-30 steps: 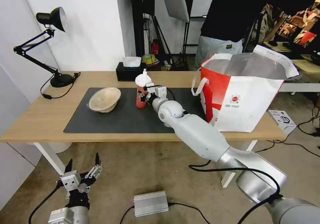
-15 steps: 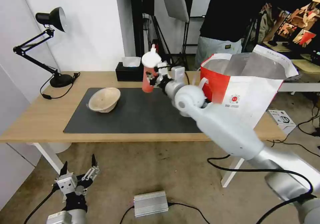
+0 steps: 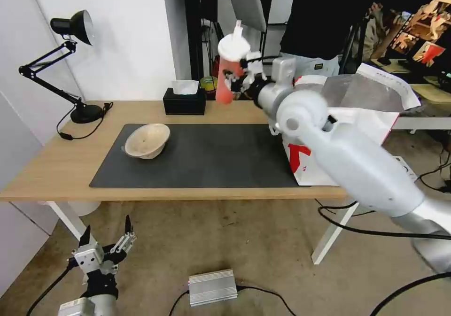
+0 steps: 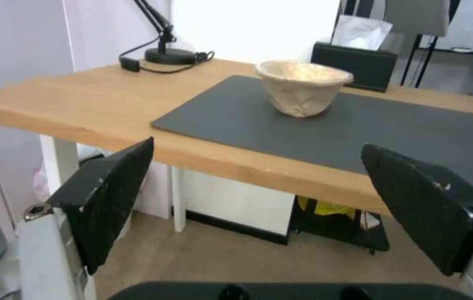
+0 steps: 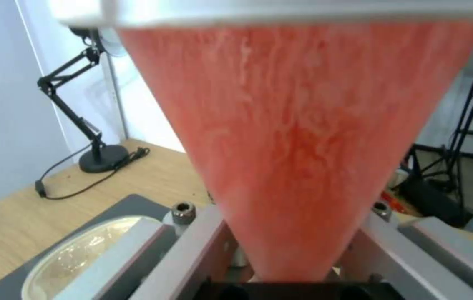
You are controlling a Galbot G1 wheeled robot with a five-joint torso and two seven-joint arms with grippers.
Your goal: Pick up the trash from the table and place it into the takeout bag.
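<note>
Right claw (image 3: pixel 236 78) grips the red drink cup (image 3: pixel 229 69) upright, high above the surface (image 3: pixel 56 165); takeout bag (image 3: pixel 366 100) gapes just rightward. Left claw (image 3: pixel 104 245) hangs wide, low.

Pulp bowl (image 3: pixel 147 140) sat on mat (image 3: pixel 211 158), left part; tissue box (image 3: pixel 184 101) behind mat; lamp (image 3: pixel 70 67) far left; takeout bag (image 3: pixel 376 114) at surface (image 3: pixel 56 165) right end

One red drink cup (image 3: pixel 229 67), one beige paper-pulp bowl (image 3: pixel 146 140), one takeout bag (image 3: pixel 361 114), one black tissue box (image 3: pixel 184 101), one desk lamp (image 3: pixel 70 62), two grippers: left (image 3: pixel 104 241), right (image 3: pixel 239 79)
</note>
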